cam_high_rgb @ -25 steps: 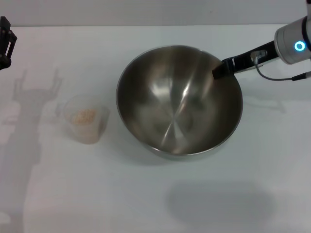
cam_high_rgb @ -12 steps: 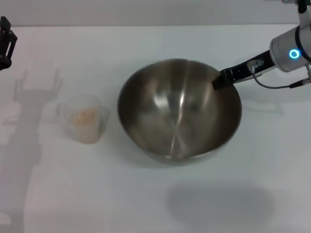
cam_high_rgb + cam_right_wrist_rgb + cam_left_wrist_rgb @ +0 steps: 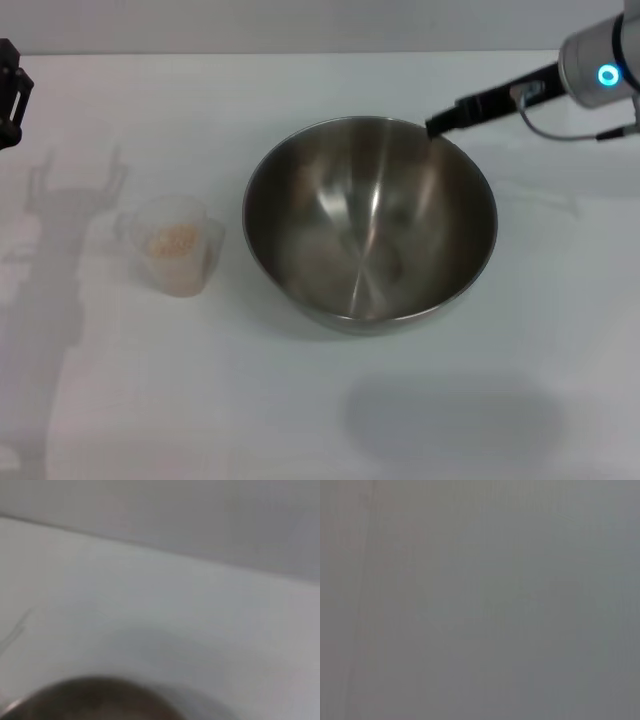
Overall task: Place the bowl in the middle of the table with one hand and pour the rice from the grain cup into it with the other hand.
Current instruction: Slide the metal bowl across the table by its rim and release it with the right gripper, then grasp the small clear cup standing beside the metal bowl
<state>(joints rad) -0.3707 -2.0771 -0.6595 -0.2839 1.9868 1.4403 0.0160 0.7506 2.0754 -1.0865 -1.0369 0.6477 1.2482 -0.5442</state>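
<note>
While the right claw (image 3: 432,127) hangs by the bowl (image 3: 370,225) rim, grip unreadable, the left claw (image 3: 10,85) is cropped.

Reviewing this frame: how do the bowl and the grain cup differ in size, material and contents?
Size: the bowl is far wider than the grain cup to its left.
Material: the bowl is shiny, opaque steel; the grain cup is frosted, see-through plastic.
Contents: the bowl looks empty, while the grain cup holds the rice.
Neighbours: the right gripper is at the bowl's far rim; the bowl is near the grain cup.
Shared: both stand upright on the table.
</note>
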